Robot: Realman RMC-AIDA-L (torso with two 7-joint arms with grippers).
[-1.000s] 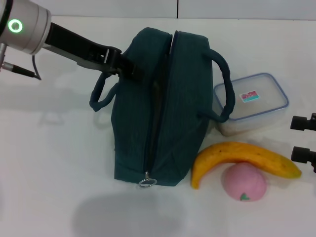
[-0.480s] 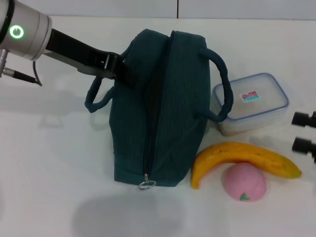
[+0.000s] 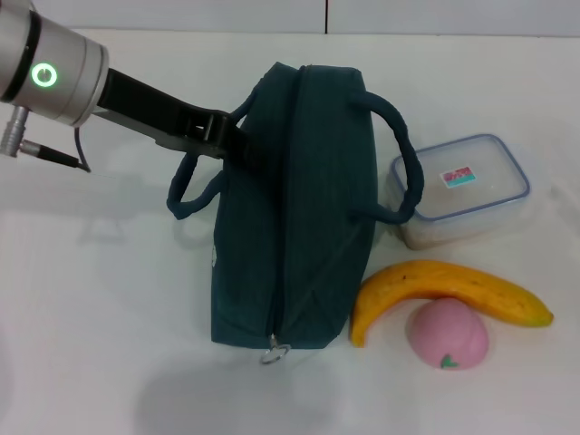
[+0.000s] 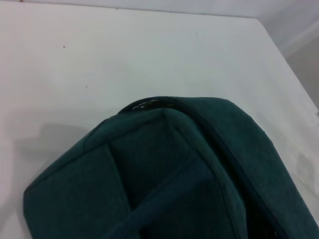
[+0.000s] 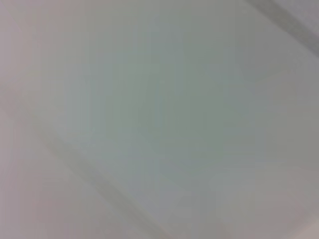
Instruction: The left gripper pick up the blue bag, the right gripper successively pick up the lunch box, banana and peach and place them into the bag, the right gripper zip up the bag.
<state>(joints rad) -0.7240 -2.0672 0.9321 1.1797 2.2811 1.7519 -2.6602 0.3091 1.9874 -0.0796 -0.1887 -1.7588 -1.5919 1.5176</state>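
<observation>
The lunch box (image 3: 460,188), at the right of the head view, carries a small sticker (image 3: 458,177) on its clear lid, pink and blue, with print too small to read. A pale mark (image 3: 215,257) shows low on the bag's left side; it cannot be read either. On the left arm's silver joint (image 3: 50,68), upper left of the frame, a green ring with a power symbol (image 3: 44,75) glows.

The left arm reaches from the upper left corner across toward the middle, its black forearm sloping slightly down to the right. The left hand (image 3: 237,145) ends at the bag's (image 3: 299,208) upper left side, where the near handle (image 3: 192,186) loops out; it appears pinched on the fabric there, though its fingertips are hidden against the dark cloth. The left wrist view looks closely down over the bag's (image 4: 169,174) dark teal top, with the white surface (image 4: 99,59) beyond.

The bag stands in the middle of the head view on the white surface (image 3: 100,317), long side running top to bottom, its zip line along the top ending in a metal ring pull (image 3: 275,352) at the lower end. Its second handle (image 3: 399,159) arches out to the right, just beside the lunch box. The banana (image 3: 444,292) lies lower right, next to the bag's bottom corner, and the peach (image 3: 447,333) sits just below it, touching.

The right hand is out of the head view, and the right wrist view shows only a pale blur.
</observation>
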